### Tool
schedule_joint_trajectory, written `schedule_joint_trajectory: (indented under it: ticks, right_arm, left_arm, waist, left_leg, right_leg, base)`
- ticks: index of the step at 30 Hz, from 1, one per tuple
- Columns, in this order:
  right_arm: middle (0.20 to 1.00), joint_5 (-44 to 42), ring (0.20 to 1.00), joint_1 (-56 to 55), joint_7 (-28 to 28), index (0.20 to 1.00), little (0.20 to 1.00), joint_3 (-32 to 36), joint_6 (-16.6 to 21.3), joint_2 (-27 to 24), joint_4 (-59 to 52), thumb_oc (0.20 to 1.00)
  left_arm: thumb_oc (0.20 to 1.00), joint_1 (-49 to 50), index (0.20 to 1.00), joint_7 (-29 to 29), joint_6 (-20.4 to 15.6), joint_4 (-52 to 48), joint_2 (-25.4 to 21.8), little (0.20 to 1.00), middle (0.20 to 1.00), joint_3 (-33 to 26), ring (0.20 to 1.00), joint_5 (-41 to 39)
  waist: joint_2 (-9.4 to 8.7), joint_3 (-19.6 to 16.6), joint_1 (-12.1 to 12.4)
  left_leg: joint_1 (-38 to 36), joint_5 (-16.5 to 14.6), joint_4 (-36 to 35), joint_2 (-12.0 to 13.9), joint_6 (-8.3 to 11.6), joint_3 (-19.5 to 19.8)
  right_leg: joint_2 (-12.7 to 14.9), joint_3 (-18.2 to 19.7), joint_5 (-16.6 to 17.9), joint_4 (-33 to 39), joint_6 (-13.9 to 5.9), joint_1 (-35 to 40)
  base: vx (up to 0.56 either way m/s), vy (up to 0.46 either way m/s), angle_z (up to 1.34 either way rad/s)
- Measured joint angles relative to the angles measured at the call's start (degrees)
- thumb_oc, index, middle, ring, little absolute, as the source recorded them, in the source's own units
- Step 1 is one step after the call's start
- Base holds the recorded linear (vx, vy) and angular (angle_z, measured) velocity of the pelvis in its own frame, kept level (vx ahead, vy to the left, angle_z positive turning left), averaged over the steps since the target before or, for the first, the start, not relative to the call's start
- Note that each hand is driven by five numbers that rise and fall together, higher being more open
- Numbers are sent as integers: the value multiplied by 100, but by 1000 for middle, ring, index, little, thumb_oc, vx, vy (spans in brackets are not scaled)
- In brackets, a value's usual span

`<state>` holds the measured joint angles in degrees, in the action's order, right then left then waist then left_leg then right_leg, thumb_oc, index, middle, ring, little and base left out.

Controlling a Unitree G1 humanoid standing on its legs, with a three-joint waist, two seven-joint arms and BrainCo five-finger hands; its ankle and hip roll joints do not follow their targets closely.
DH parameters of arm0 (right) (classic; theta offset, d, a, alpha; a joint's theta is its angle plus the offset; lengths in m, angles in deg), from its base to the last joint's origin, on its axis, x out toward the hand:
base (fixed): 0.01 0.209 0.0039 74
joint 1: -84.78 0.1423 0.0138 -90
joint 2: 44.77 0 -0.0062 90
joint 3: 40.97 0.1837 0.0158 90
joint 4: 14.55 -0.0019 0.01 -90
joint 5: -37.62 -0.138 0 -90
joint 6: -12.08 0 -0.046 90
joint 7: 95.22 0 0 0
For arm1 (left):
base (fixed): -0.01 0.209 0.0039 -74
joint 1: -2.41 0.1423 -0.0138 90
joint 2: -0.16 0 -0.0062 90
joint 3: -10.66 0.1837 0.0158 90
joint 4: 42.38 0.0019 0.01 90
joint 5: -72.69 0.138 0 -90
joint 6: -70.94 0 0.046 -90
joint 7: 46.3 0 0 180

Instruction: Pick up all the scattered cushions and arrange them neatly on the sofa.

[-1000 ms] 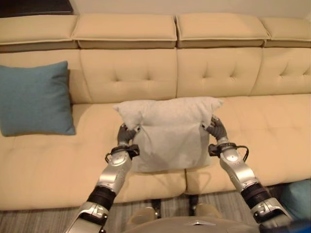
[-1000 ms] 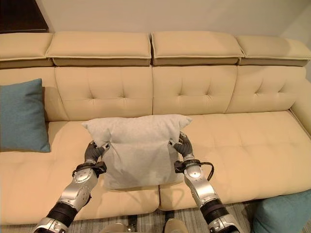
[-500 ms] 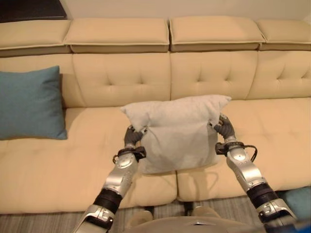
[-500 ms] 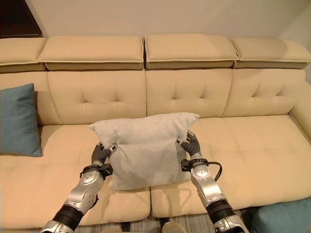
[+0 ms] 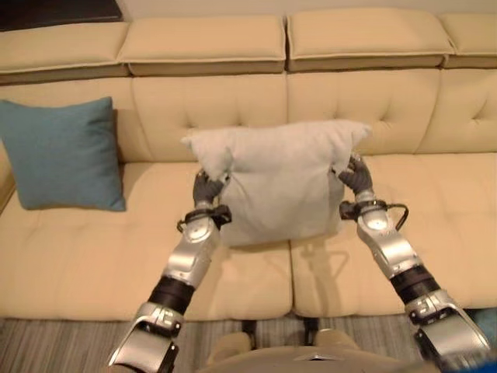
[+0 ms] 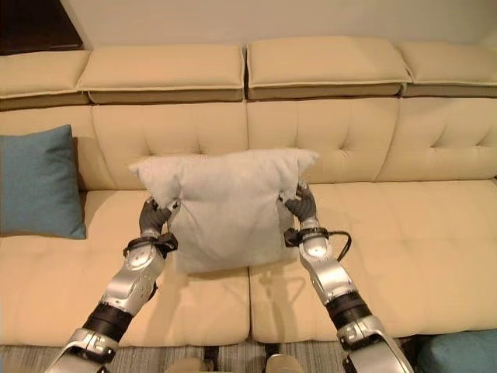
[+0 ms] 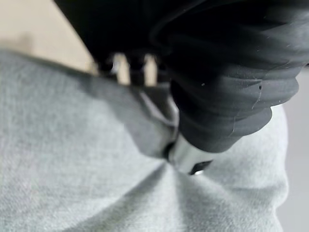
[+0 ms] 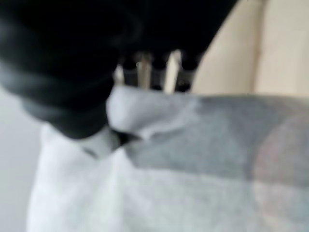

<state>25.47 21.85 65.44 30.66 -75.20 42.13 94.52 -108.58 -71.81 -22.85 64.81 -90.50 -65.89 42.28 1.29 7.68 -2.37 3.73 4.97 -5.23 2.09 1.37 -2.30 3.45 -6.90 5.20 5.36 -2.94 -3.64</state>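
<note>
At frame centre, left hand (image 5: 206, 189) and right hand (image 5: 356, 176) each pinch a side of the grey cushion (image 5: 278, 179), held upright, long axis horizontal, over the beige sofa (image 5: 93, 256); teal cushion (image 5: 64, 153) stands at left

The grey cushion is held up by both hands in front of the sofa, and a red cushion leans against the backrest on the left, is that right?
Not quite: the cushion against the backrest is teal, not red, as the left eye view shows. The rest holds: the left hand and right hand hold the grey cushion up before the sofa.
</note>
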Motion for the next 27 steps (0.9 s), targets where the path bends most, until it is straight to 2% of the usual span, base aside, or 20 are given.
schedule_joint_trajectory:
  ticks: [5, 7, 10, 18, 27]
  right_arm:
    - [200, -2, 200, 582, -144, 200, 200, -21, 18, -168, 30, 200]
    - [200, -3, 200, 939, -230, 200, 200, -30, 18, -206, 193, 200]
    - [200, -10, 200, 1482, -355, 200, 200, -47, 17, -230, 468, 200]
    - [200, -183, 200, 2755, -578, 200, 200, -638, 10, -632, 1207, 200]
    - [200, -183, 200, 3114, -628, 200, 200, -780, 12, -786, 1442, 200]
  left_arm:
    - [200, -722, 200, -135, -179, 81, -246, 200, 200, 7, 200, 1]
    - [200, -1253, 200, -235, -331, 422, -331, 200, 200, 104, 200, 0]
    - [200, -1877, 200, -254, -355, 765, -523, 200, 200, 199, 200, -26]
    - [200, -3187, 200, -456, -440, 1793, -868, 200, 200, 623, 200, -275]
    - [200, -3386, 200, -455, -497, 1855, -834, 200, 200, 670, 200, -328]
  waist:
    - [7, 27, 3]
    - [4, 74, -2]
    - [3, 201, -15]
    - [-24, 231, -39]
    - [-25, 230, -54]
  left_leg:
    - [271, 54, 2, 2, 12, -8]
    - [509, 99, 22, 0, 14, -3]
    - [879, 182, 14, -2, 16, -28]
    - [1853, 308, 2, 23, 35, -18]
    - [2344, 360, 5, 40, 107, 135]
  right_leg:
    - [-2, 1, 53, -1, -21, -261]
    - [-5, 2, 112, -2, -8, -494]
    - [-2, 31, 206, -4, -11, -889]
    - [-32, 77, 331, -6, 4, -1871]
    - [-44, 74, 331, -9, 5, -2293]
  base:
    - [-70, -2, -1]
    - [-65, 2, 0]
    - [-43, -3, -6]
    - [14, -12, -2]
    - [25, -8, 7]
